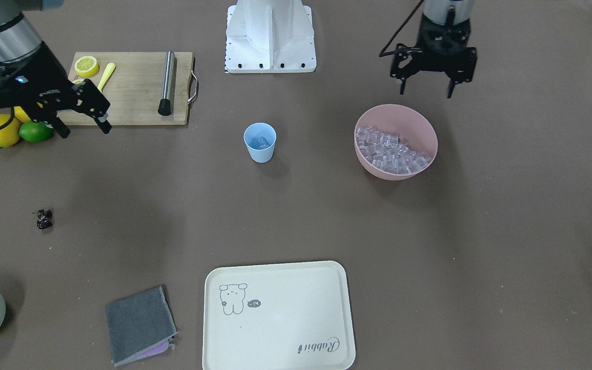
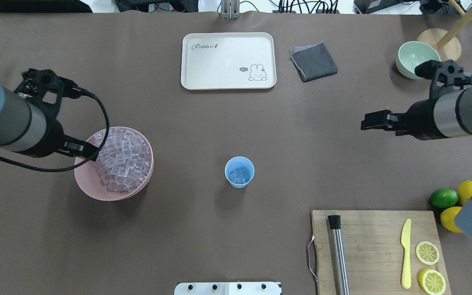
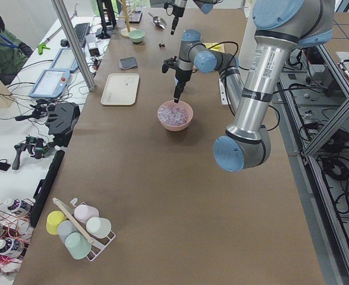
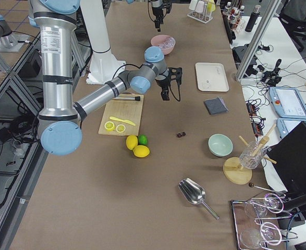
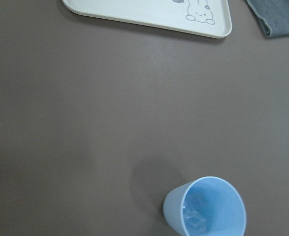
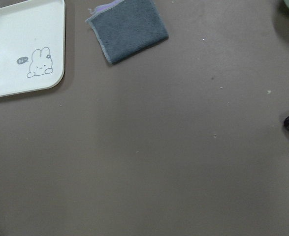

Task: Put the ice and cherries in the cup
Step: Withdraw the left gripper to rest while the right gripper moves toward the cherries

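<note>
Right now I'm holding my right gripper (image 1: 85, 128) raised over my right half of the table, fingers spread apart, carrying nothing. My left gripper (image 1: 426, 90) is hovering up close by the big round pink plastic bowl (image 1: 378, 172), jaws likewise apart and empty.

The small light-blue tapered plastic cup (image 1: 260, 142) is standing upright mid-table. I'm seeing a few small clear glassy ice cubes (image 2: 239, 175) sitting in its bottom already, and the rest are piled in the pink bowl. The tiny cluster of dark, almost black cherries (image 1: 44, 219) with a thin green stem is lying on the bare brown table covering (image 1: 296, 216), well apart from the cup, over on my right side.

I'm guessing the cherries are what's left. They're looking light, round and glossy, so probably keen on rolling or squirting out of a pinch. I'm thinking of closing across the fruit bodies, low to the table, not on the stem, which looks too thin to trust.

The cubes look hard and slick with flat faces, so I'm favouring a face-to-face squeeze. The cup looks light and tippy, so I'm planning on releasing from above without nudging the rim.
</note>
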Robot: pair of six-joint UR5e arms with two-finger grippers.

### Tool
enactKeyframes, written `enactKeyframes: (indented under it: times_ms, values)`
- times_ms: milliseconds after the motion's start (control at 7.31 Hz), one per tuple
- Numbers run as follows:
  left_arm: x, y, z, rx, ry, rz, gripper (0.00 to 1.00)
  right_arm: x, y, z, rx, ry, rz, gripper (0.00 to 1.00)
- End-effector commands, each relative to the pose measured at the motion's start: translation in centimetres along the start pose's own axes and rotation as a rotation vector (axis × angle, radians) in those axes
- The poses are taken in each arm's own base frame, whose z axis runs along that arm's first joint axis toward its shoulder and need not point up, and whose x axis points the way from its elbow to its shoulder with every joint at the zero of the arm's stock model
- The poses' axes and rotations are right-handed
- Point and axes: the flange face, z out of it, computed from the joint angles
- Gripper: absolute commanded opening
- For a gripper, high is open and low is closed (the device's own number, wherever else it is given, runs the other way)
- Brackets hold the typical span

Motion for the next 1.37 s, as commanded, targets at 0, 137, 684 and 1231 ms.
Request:
enactKeyframes:
  times_ms: [0, 137, 684, 1231]
  values:
    - [-15.8, 2.6, 2.5, -0.182, 0.001, 0.037, 0.98, -4.5, 1.2, 1.5, 0.008, 0.040, 0.016, 1.00]
    - [-25.3, 2.3, 1.7, -0.164, -0.030, 0.077, 0.98, -6.5, 1.4, 1.9, 0.006, 0.071, 0.012, 1.00]
    - [-45.2, 6.7, 0.4, -0.135, 0.031, 0.011, 0.98, -7.5, 4.3, 6.2, -0.043, 0.161, -0.042, 1.00]
    - [-45.6, 6.8, 0.5, -0.132, 0.037, 0.012, 0.98, -3.7, 1.8, 9.2, -0.083, 0.235, -0.303, 1.00]
